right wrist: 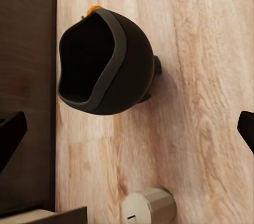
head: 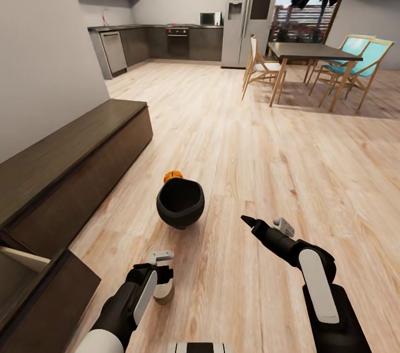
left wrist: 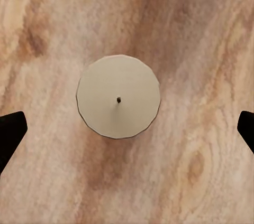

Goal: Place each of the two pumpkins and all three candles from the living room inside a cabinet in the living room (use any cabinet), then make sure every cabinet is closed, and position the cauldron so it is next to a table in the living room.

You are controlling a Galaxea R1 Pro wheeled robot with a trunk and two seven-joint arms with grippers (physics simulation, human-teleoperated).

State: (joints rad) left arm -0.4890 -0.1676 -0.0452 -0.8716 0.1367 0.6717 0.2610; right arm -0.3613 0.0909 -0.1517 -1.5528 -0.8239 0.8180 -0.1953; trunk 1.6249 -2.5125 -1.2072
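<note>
Left arm reaches down; left gripper (left wrist: 127,123) spread wide above a pale candle (left wrist: 118,96) standing on the floor (head: 266,142), no contact. Cabinet (head: 66,164) alongside. Cauldron (head: 180,203) ahead, pumpkin (head: 173,176) behind it — apparently touching. Right arm extended low; right gripper (right wrist: 127,129) wide apart, empty.

Cauldron (head: 180,203) is sitting on the floor (head: 250,175) ahead of me, pumpkin (head: 173,176) just behind it. Candle (head: 163,292) is standing nearer, under my left tool (head: 161,264). Cabinet (head: 66,169) is running along my left; dining table (head: 314,51) is standing far right.
</note>
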